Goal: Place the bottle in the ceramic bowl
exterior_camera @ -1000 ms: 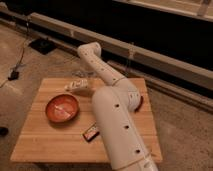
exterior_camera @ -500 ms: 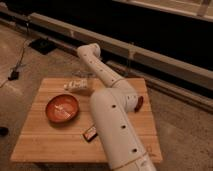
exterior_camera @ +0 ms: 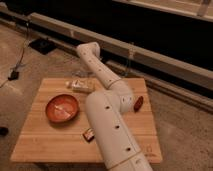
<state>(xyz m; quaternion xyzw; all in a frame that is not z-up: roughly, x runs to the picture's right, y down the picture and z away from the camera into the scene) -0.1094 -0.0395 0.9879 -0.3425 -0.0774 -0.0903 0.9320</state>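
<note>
Wooden table [exterior_camera: 47,142] with pale, slender bottle [exterior_camera: 81,86] beside orange-red ceramic bowl [exterior_camera: 62,108], end effector [exterior_camera: 81,76] just above bottle, grip state unclear.

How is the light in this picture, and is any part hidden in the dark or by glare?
Camera view: warm, dim light, brightest on the white arm and the wooden table; no strong glare on the ceramic bowl; the background behind the ledge is almost black; the gripper, at the table's far edge close above the bottle, sits in shade.
</note>
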